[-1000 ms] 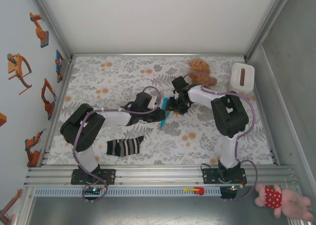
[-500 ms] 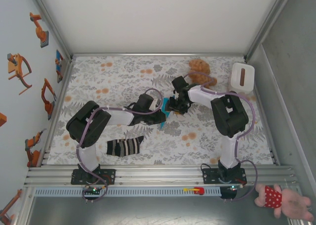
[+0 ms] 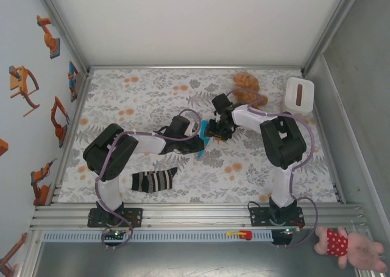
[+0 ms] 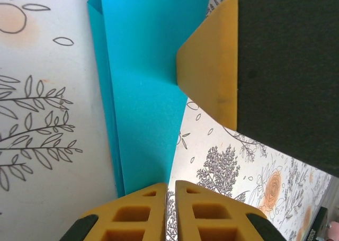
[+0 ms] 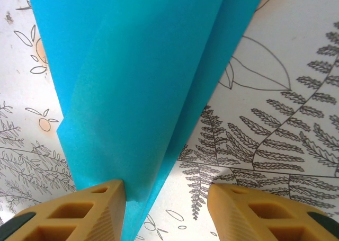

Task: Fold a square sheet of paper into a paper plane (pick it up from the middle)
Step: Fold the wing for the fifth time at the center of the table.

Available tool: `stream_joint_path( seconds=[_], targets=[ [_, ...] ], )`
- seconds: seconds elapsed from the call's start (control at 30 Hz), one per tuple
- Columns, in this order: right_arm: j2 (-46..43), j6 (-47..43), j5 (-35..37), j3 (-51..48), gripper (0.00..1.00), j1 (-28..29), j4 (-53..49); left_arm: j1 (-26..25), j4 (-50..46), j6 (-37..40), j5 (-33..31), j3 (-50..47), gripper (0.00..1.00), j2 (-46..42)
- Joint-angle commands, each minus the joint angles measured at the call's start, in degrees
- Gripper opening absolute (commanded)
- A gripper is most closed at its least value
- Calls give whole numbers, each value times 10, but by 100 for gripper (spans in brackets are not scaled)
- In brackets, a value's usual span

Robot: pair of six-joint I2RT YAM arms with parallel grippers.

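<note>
Pinching nothing with left gripper, jaws nearly closed at near end of thin bright turquoise-blue folded sheet of paper, stretched ahead of that tool toward right gripper. Jaws there half-wide, straddling the fold, one finger touching. Likely light, floppy, tear-prone, slick; best taken gently at centre crease.

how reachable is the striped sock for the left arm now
Probably yes: the striped sock lies uncovered near its base, but the left gripper is nearly shut and empty at the blue paper's edge.
</note>
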Motion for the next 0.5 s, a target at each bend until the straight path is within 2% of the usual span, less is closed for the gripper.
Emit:
stream_joint_path(
  seconds=[0.0,0.4,0.47],
  targets=[
    [125,-5,78,-48,48,7,46,-3,-17,-4,-1,11,12,14],
    [130,-5,74,-48,48,7,47,-3,-48,-10,-20,7,12,21],
    [122,-4,53,-48,47,7,50,-2,-58,-13,-24,5,12,23]
  ],
)
